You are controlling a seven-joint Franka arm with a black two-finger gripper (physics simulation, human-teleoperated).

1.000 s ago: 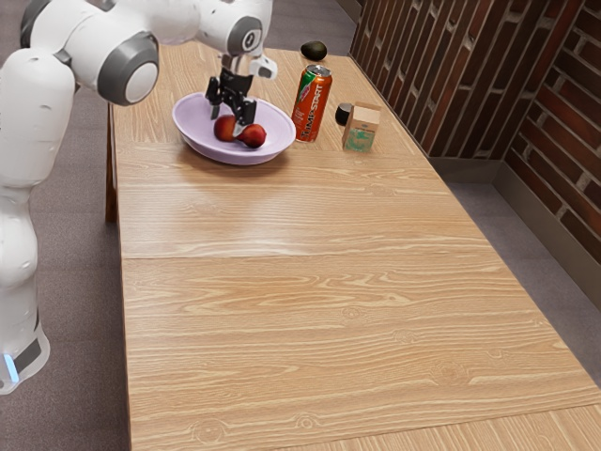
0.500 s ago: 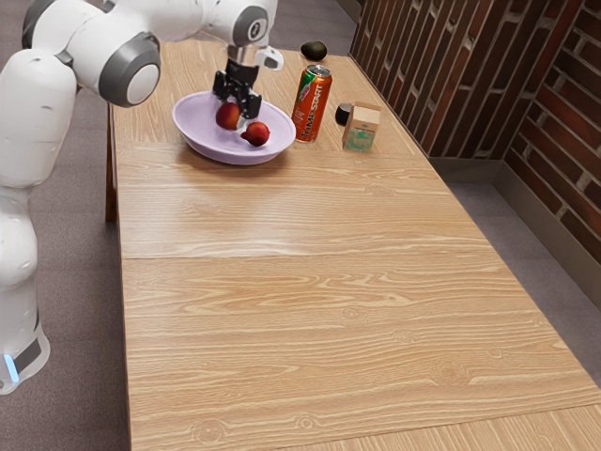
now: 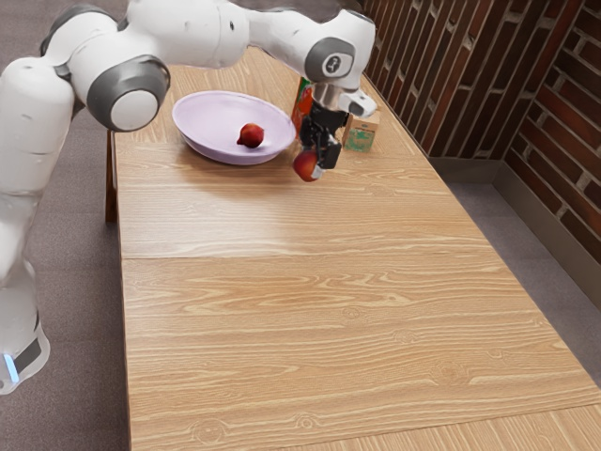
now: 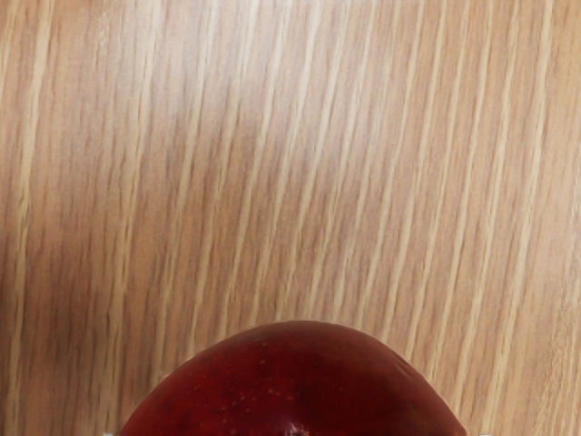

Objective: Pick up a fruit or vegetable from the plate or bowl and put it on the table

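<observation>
"Just outside the purple bowl [image 3: 192, 130], what do you see in the exterior view?"

"The gripper [image 3: 312, 167] has the red fruit [image 3: 304, 165]. Its two fingers are a bit apart, with the fruit pinched snugly between them. They are as far apart as the fruit is wide there."

"Is the fruit on the table [image 3: 300, 310]?"

"It is over the wood, near the bowl's rim, on the exterior view's right side of the bowl. I can't tell if its bottom touches the wood."

"What is in the bowl?"

"One other red fruit [image 3: 251, 135] sits inside. The exterior view shows that one, and the wrist view doesn't."

"And what else is close by?"

"A tall orange and green can [image 3: 300, 105] stands behind the gripper, partly hidden by it. A little brown box [image 3: 362, 133] with green marks is near them too. Past the table is a brick wall [image 3: 451, 75]."

"Now tell me about the wrist view."

"It looks down from close up. The held fruit makes a big, dark red hump, with tiny pale dots [image 4: 265, 369] on its skin. I can't pick out those dots from the side."

"What is the wood like there?"

"Pale stripes [image 4: 318, 182] run across it, and they look much bigger than they do from the side."
</observation>
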